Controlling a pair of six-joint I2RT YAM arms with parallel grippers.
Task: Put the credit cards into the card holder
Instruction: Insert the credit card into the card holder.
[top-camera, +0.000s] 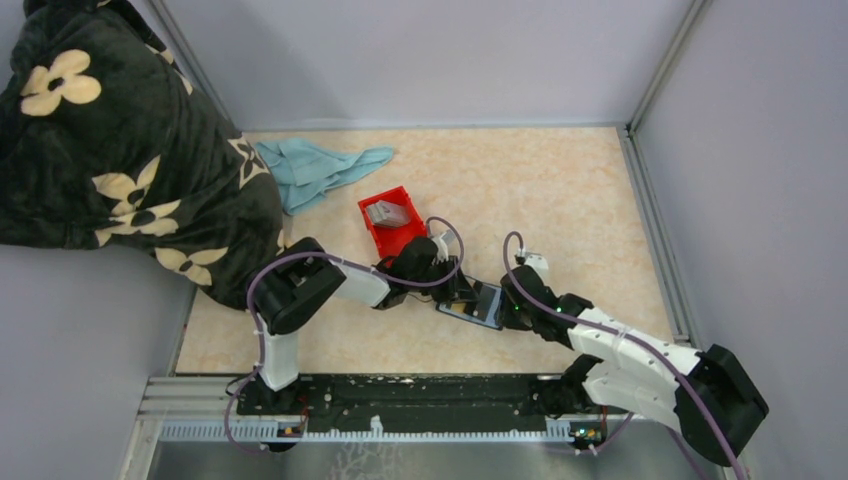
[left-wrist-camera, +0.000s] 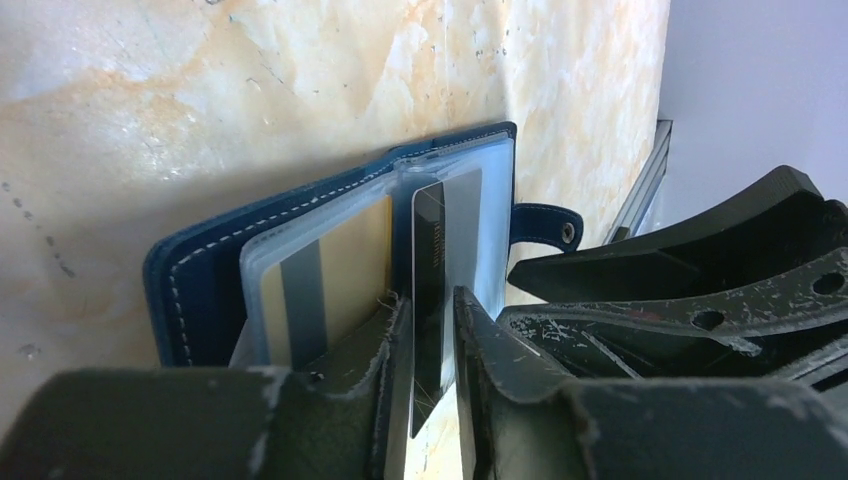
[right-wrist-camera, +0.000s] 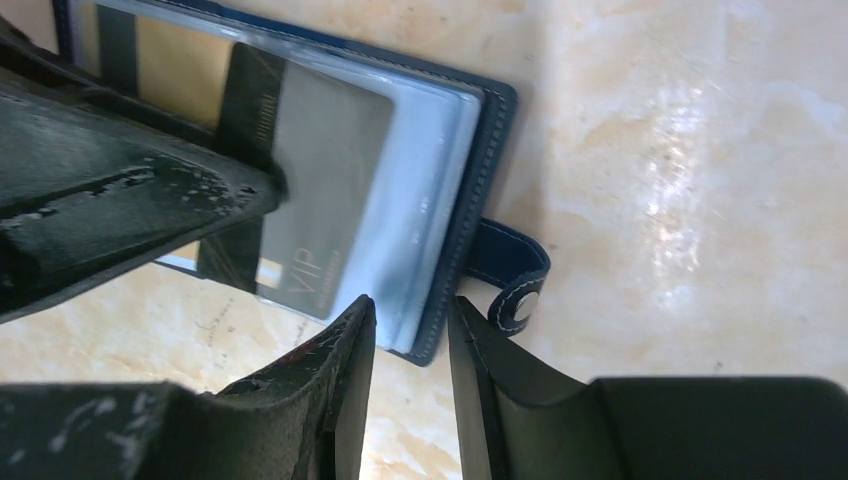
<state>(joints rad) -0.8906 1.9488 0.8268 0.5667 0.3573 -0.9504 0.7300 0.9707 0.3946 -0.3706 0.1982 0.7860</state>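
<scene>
**A:** Largest lot first?

**B:** The bench (top-camera: 560, 190), marbled, is filling mid-frame in the top view. A dark flowered blanket (top-camera: 110, 150) is spilling over its upper left, a teal cloth (top-camera: 320, 165) is lying beside that, and a red bin (top-camera: 400, 240) is sitting just above the arms.

**A:** The task's items?

**B:** The card holder (left-wrist-camera: 200, 270) is lying open at centre, between both tools, with a tan card (left-wrist-camera: 350, 260) showing in one sleeve. A grey card (left-wrist-camera: 428, 260) is standing in the left tool (left-wrist-camera: 430, 300), seemingly partway into a clear sleeve. The fingers are sitting narrowly about it, and I cannot tell whether they are pinching. The right tool (right-wrist-camera: 412, 315) is standing spread at the holder's tab-side edge, gripping nothing.

**A:** Handling note?

**B:** My judgement: the card wants keeping in line with the sleeve mouth and sliding in flat, with the holder being steadied. The left tool is crowding the pocket, and the snap tab (right-wrist-camera: 510, 270) is sitting close to the right tool.
</scene>
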